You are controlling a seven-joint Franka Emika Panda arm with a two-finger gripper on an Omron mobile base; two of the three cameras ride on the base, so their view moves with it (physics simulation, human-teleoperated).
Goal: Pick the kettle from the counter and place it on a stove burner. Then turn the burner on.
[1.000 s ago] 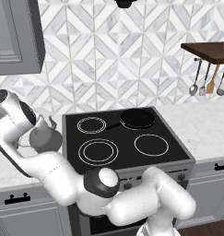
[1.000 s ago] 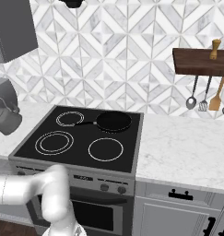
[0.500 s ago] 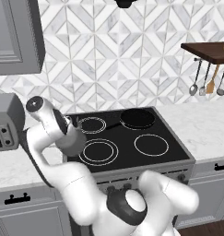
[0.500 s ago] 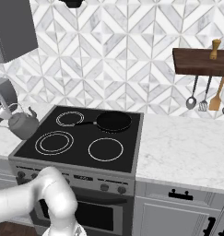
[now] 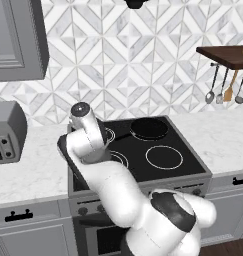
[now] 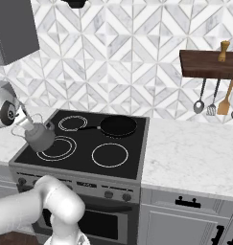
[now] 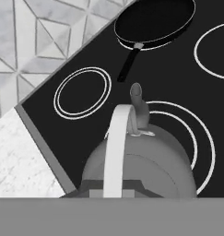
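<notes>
My gripper [image 6: 23,119] is shut on the thin arched handle [image 7: 115,147] of the dark grey kettle [image 6: 40,136]. The kettle [image 7: 141,166] hangs tilted over the left part of the stove burner [image 6: 60,148], the big double-ring circle [image 7: 198,138]. Its spout [image 7: 137,99] points toward the frying pan. Whether its base touches the glass I cannot tell. In the left base view my own arm covers most of the kettle, and the burner [image 5: 120,159] peeks out beside it. The white marble counter [image 6: 3,143] lies left of the cooktop.
A black frying pan [image 6: 118,126] sits on the back right burner. A smaller double-ring circle [image 6: 73,123] is at the back left and a single-ring circle [image 6: 110,155] at the front right. Knobs [image 6: 108,194] line the stove front. A grey appliance [image 5: 8,132] stands on the left counter.
The arm has swung right, carrying the kettle from over the left counter to over the cooktop's front left burner.
</notes>
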